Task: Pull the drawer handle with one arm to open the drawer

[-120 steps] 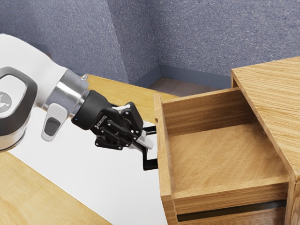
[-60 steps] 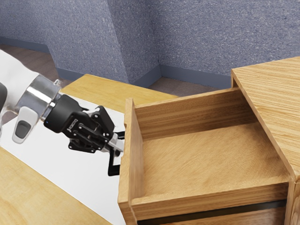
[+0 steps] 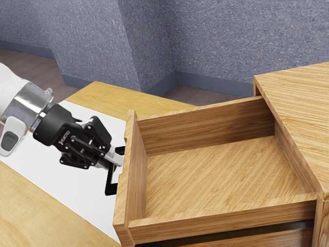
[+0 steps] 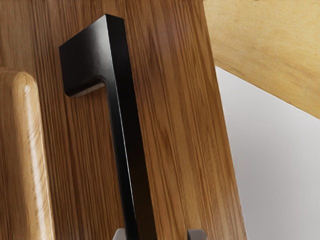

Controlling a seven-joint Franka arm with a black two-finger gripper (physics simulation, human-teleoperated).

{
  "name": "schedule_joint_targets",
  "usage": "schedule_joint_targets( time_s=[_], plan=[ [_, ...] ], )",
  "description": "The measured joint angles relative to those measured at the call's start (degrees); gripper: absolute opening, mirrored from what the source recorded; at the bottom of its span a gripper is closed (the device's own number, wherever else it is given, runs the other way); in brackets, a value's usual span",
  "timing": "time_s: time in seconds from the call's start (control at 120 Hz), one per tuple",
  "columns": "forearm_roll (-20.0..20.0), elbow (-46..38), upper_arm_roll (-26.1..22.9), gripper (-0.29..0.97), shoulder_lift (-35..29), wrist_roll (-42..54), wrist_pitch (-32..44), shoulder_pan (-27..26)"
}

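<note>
The wooden drawer (image 3: 221, 175) stands pulled far out of the cabinet (image 3: 303, 103) toward the exterior view's left, its inside bare. A black bar handle (image 3: 112, 180) is fixed on the drawer front (image 3: 126, 175). My black gripper (image 3: 114, 164) has its fingers apart around this handle, reaching in from the exterior view's left. In the wrist view the black handle (image 4: 122, 145) runs along the wood-grain drawer front (image 4: 175, 125), and its lower end passes between my fingertips (image 4: 196, 234).
A white mat (image 3: 61, 180) covers the wooden table (image 3: 31, 221) under my arm. Grey-blue walls (image 3: 154, 36) stand behind. A lower drawer front (image 3: 257, 239) sits beneath the open one.
My gripper has moved toward the exterior view's left with the handle between its fingers, and the drawer has slid further out of the cabinet.
</note>
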Motion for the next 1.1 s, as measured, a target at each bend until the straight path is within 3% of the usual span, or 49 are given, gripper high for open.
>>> schedule_joint_targets(
  time_s=[0.308, 0.483, 0.692, 0.825, 0.95, 1.1],
  plan=[
    [0.5, 1.4, 1.3, 0.13, -1.6, -1.1, -2.4, -0.4],
    [0.7, 10.2, 1.1, 0.26, 2.0, -2.0, -5.7, 0.6],
    [12.0, 35.2, -1.7, 0.49, 22.7, -10.4, -15.4, 2.0],
    [17.3, 47.3, -3.0, 0.58, 31.8, -18.9, -24.0, 2.2],
    [22.8, 51.6, -3.3, 0.62, 34.7, -27.9, -31.0, 1.2],
    [24.5, 52.1, -3.4, 0.65, 34.5, -37.7, -35.3, 1.5]
  ],
)
